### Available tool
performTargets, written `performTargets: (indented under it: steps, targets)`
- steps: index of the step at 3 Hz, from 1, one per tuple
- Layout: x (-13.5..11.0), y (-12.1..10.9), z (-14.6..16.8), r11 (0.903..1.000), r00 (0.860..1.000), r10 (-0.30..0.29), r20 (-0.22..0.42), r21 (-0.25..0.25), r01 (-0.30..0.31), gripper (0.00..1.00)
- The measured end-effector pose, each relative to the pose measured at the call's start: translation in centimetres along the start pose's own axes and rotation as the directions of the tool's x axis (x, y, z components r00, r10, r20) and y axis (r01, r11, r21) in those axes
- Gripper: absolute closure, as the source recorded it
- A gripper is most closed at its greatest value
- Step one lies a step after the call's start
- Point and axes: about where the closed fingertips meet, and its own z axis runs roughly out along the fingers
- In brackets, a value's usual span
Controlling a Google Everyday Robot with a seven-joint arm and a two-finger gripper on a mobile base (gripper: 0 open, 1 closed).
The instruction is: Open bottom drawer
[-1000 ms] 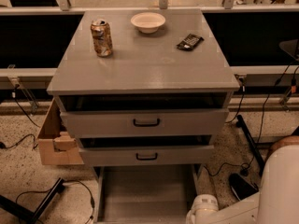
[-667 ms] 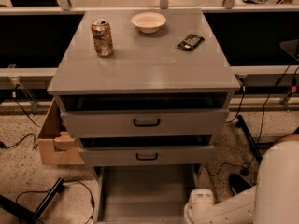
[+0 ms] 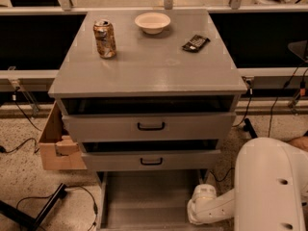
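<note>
The grey cabinet [image 3: 149, 71] has three drawers. The bottom drawer [image 3: 149, 196] is pulled far out, and its plain grey tray shows below the middle drawer. Its front and handle are below the picture's lower edge. My white arm [image 3: 269, 186] comes in from the lower right. Its wrist [image 3: 202, 206] lies beside the tray's right side. My gripper is in view, at the end of the wrist near the lower edge.
The top drawer [image 3: 150, 126] and middle drawer [image 3: 151, 161] stand slightly open, each with a black handle. On the cabinet top are a can [image 3: 105, 38], a white bowl [image 3: 152, 22] and a dark packet [image 3: 196, 43]. A cardboard box [image 3: 55, 146] sits left of the cabinet, with cables on the floor.
My arm has moved a little up and to the left beside the open tray. The drawers have not visibly moved.
</note>
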Motion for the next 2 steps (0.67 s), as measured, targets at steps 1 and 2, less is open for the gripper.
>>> performTargets:
  steps: [1, 2]
  targets:
    - [0.5, -0.9, 2.7, 0.9995, 1.0, 0.013, 0.023, -0.028, -0.012, 1.0]
    - [1.1, -0.5, 5.4, 0.9953, 0.997, 0.058, 0.046, -0.081, -0.054, 1.0]
